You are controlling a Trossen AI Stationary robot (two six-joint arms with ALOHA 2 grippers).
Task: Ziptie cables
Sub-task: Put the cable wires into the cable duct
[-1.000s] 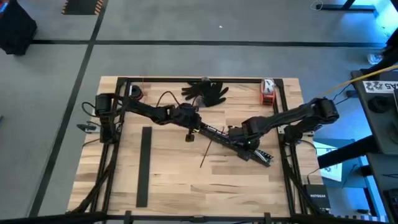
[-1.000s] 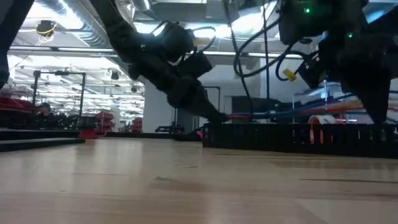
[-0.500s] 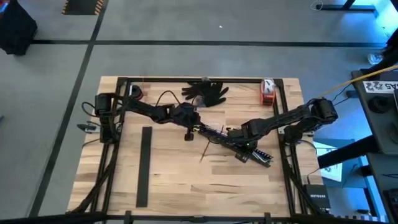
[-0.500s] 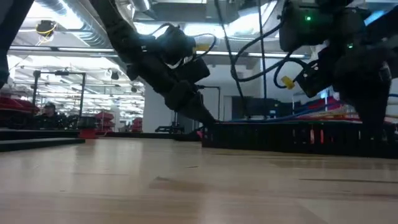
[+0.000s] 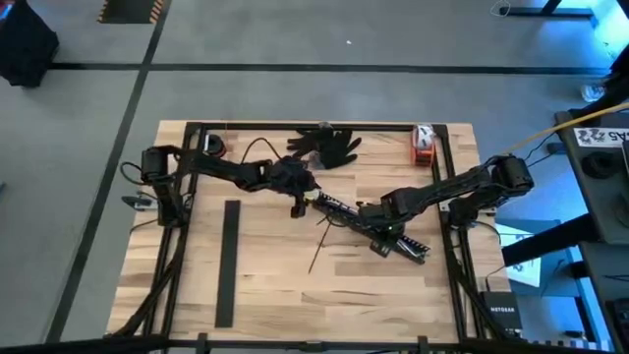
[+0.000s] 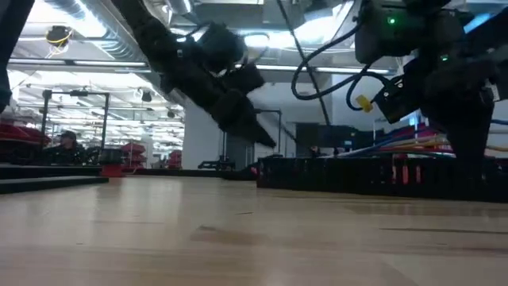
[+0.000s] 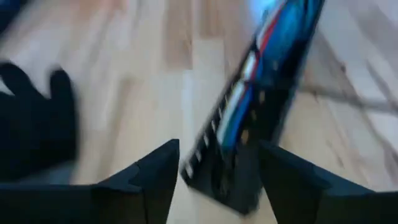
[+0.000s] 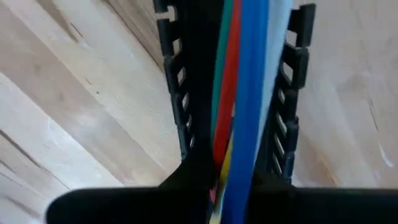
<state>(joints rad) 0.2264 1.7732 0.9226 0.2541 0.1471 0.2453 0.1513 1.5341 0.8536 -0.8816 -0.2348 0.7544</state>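
While the cables (image 8: 239, 93) lie bundled inside a black slotted duct (image 5: 378, 224) mid-counter (image 5: 265, 285), the left gripper (image 7: 214, 177) hangs open over the duct's far-left end. Whether the right gripper (image 5: 366, 214), low over the duct's middle, is open, I cannot tell.

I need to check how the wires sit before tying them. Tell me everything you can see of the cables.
The cables are a bundle of thin flexible wires, blue, red, green and a little yellow, running side by side along the inside of a black slotted bar on the wooden table. They lie straight and close together between its toothed walls. The right claw sits over the bar; the left claw is open at the bar's end. A thin dark tie lies across the bar.
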